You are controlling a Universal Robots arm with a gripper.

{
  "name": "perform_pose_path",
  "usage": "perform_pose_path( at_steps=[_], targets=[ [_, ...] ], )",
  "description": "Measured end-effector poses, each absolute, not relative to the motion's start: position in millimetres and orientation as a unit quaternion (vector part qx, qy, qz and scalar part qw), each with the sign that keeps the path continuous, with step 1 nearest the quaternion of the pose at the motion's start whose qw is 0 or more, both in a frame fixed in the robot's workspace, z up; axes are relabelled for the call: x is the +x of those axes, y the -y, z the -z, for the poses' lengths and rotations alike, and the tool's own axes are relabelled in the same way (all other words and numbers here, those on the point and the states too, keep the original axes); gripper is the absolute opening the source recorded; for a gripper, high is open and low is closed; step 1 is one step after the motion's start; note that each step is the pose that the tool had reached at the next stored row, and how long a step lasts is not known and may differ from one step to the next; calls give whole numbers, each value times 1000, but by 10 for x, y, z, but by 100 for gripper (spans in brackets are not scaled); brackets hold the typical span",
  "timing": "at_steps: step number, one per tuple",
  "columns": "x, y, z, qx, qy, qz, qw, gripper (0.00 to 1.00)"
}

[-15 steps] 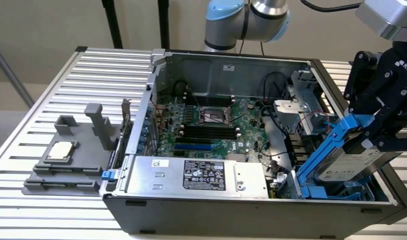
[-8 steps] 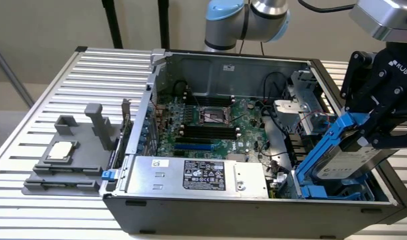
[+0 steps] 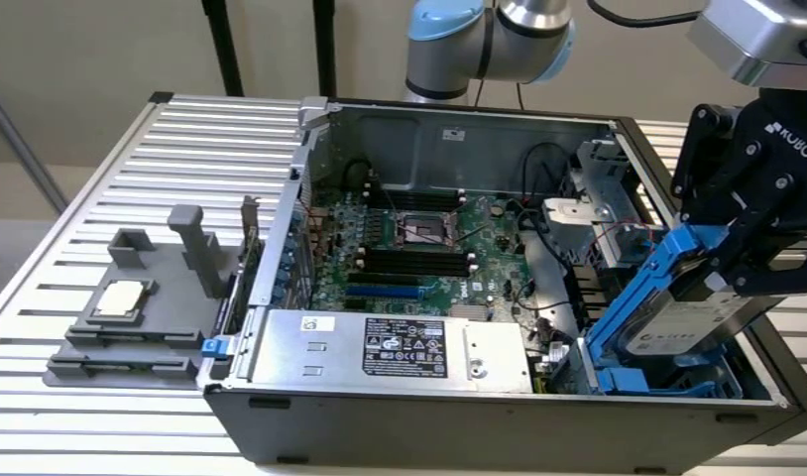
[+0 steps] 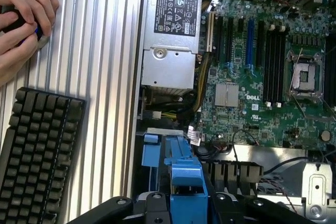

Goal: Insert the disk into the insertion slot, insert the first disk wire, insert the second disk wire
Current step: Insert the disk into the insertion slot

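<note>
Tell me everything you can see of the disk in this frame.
The disk is a flat silver-grey metal drive with a white printed label, clipped in a bright blue plastic carrier. It stands steeply tilted in the open computer case, on the exterior view's right, lower end at the insertion slot, upper end clamped by the gripper.

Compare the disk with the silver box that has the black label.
Size: the disk is smaller, the silver box bigger.
Pose: the disk is tilted steeply in the gripper; the silver box lies flat in the case.
Look: the disk has a white label and blue carrier; the silver box a black label.
Both are silver-grey metal.
</note>
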State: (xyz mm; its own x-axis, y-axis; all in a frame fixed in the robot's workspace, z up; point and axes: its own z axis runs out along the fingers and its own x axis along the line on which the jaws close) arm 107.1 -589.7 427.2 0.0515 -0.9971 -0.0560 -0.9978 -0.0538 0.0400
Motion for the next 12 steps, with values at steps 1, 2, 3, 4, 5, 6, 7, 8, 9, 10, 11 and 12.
perform_pose_path(
  at_steps=[1,2,3,4,5,6,7,8,9,10,11,12],
  targets=[
    [1071,5896,-4268,-725,-688,-34,5,32],
    [1071,5896,-4264,-725,-687,-34,5,32],
    [1071,5894,-4257,-726,-687,-34,5,32],
    [1072,5894,-4248,-726,-687,-35,5,34],
    [1072,5894,-4249,-726,-687,-34,5,34],
    [1072,5895,-4249,-726,-686,-34,5,40],
    [1072,5894,-4250,-726,-686,-34,5,40],
    [1072,5894,-4251,-727,-686,-34,5,40],
    [1072,5894,-4251,-727,-686,-34,5,40],
    [1072,5893,-4251,-727,-686,-34,5,40],
    [1072,5893,-4250,-727,-686,-34,5,40],
    [1072,5893,-4250,-727,-686,-34,5,40]
  ],
)
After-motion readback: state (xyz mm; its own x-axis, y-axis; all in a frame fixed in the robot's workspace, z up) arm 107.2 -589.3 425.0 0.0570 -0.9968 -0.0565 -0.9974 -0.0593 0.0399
